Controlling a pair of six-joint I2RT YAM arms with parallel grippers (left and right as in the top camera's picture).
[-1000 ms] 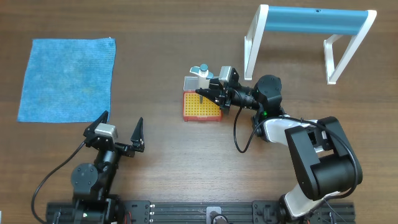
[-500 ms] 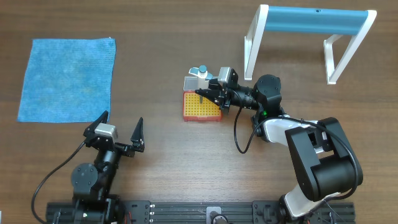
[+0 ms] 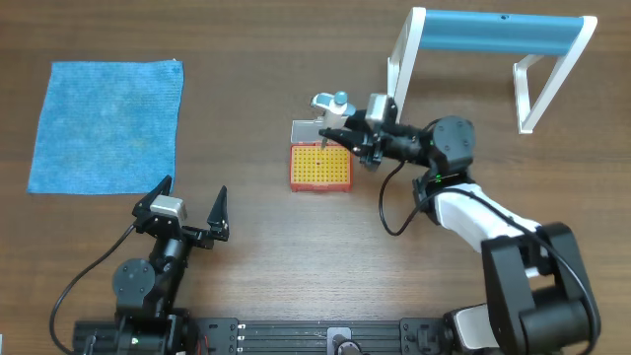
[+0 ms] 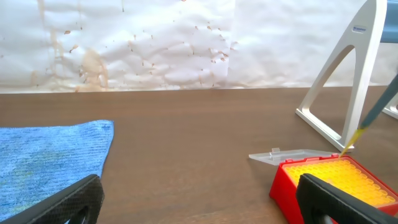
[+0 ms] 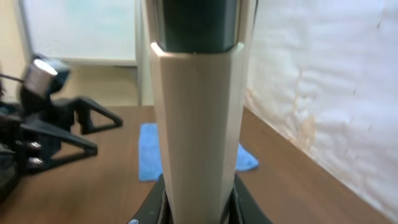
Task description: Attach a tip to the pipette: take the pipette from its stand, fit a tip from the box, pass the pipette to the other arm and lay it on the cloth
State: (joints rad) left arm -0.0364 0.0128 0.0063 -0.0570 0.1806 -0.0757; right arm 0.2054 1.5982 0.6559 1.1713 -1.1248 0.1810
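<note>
The pipette (image 3: 328, 103), white and grey with a pale blue cap, is held tilted by my right gripper (image 3: 347, 126), which is shut on its body (image 5: 196, 106). Its thin shaft (image 4: 377, 109) ends in a yellow tip (image 4: 356, 137) just above the far edge of the red tip box (image 3: 320, 169) (image 4: 311, 186), whose yellow rack is full of tips and whose clear lid (image 4: 292, 155) lies open. The blue cloth (image 3: 106, 123) (image 4: 50, 158) lies flat at the far left. My left gripper (image 3: 187, 212) stands open near its base, holding nothing.
The white stand with a blue top bar (image 3: 493, 39) is at the back right, one leg (image 4: 348, 81) just behind the tip box. Bare wooden table (image 3: 246, 247) lies between the cloth and the box. A pale wall (image 4: 155, 43) closes the far side.
My right arm has lifted the pipette off the tip box. The left arm has not moved.
</note>
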